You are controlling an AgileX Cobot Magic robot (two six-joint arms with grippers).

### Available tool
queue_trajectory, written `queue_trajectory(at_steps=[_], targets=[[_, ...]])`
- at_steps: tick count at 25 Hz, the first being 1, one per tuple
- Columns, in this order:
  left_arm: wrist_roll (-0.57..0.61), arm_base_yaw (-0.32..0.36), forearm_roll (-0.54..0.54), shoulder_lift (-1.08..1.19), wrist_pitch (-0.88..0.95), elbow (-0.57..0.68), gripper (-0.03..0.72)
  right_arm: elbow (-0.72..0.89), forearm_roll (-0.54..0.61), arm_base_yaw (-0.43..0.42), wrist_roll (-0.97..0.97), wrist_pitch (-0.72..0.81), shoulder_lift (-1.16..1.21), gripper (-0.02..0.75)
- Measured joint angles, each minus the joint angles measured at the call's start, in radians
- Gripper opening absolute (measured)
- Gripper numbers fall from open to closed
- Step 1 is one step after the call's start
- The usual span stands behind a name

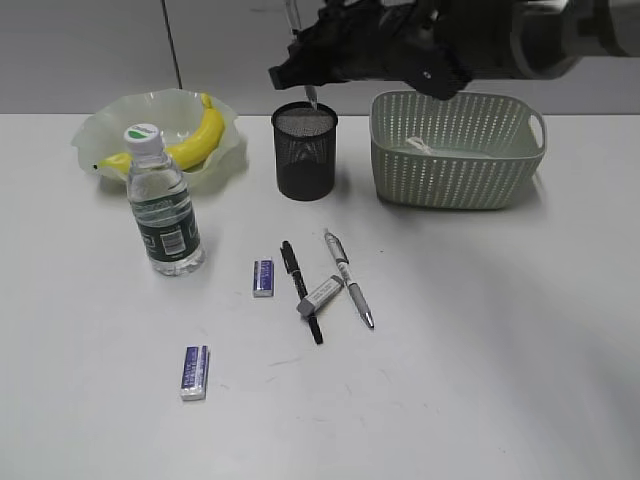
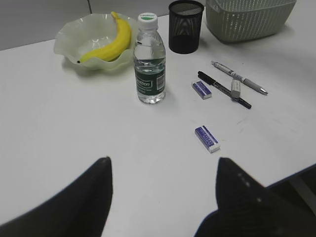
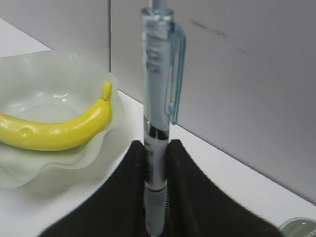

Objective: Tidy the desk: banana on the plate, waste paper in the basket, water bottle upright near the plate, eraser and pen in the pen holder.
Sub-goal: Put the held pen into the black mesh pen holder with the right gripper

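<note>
An office or lab is suggested: a plain white desk (image 1: 480, 380), grey wall panels (image 1: 90, 50), pens and erasers.

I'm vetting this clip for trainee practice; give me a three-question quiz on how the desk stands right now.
1. True or false: the banana lies in the plate.
2. What does the right claw grip? A) an eraser B) a clear pen C) the water bottle
3. Fill in: the right claw holds its item above the ____.

Key: 1 true. 2 B. 3 pen holder; two pens and three erasers lie on the desk, and the left claw is open and empty.
</note>
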Motion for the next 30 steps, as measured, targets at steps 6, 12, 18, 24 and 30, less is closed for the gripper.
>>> queue_trajectory(at_steps=[6,12,18,24,30], targets=[[0.0,0.0,0.0,0.008,0.0,0.0,0.489,-0.042,0.085,-0.048,0.001,-0.093,0.092,0.112],[0.0,0.0,0.0,0.009,0.0,0.0,0.489,-0.05,0.1,-0.051,0.001,-0.143,0.129,0.112],[0.0,0.0,0.0,0.009,0.0,0.0,0.489,-0.051,0.103,-0.051,0.002,-0.146,0.158,0.309],[0.0,0.0,0.0,0.009,0.0,0.0,0.489,-0.051,0.103,-0.051,0.002,-0.128,0.13,0.515],[0.0,0.0,0.0,0.009,0.0,0.0,0.489,-0.052,0.127,-0.051,0.002,0.156,-0.021,0.525]])
